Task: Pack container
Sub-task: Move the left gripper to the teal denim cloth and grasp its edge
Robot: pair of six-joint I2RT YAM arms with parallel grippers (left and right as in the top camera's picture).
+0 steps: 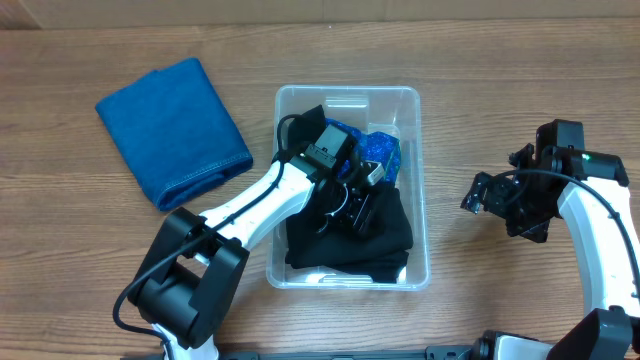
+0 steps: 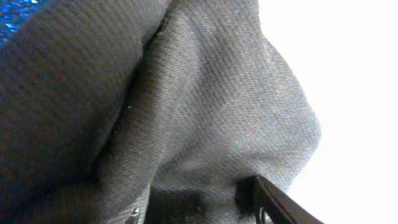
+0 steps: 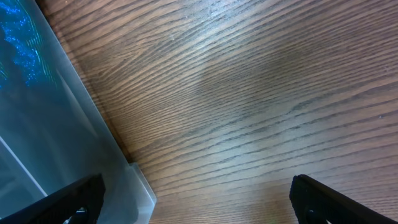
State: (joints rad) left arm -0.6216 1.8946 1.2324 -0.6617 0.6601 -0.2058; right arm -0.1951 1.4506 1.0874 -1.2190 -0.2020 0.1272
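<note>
Left arm and right arm are white tubes with matte black joints and thin black cables; the right bears a green light.

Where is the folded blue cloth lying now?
In the overhead view, the folded blue cloth lies flat on the wooden table, on the left side, apart from the clear rectangular plastic container.

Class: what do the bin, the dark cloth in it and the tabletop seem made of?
Container: clear smooth plastic, contents visible through its walls. Black cloth: knit-looking fabric, matte, fine ribbed weave and soft folds. Table: wood or wood-look laminate, streaky brown grain.
</note>
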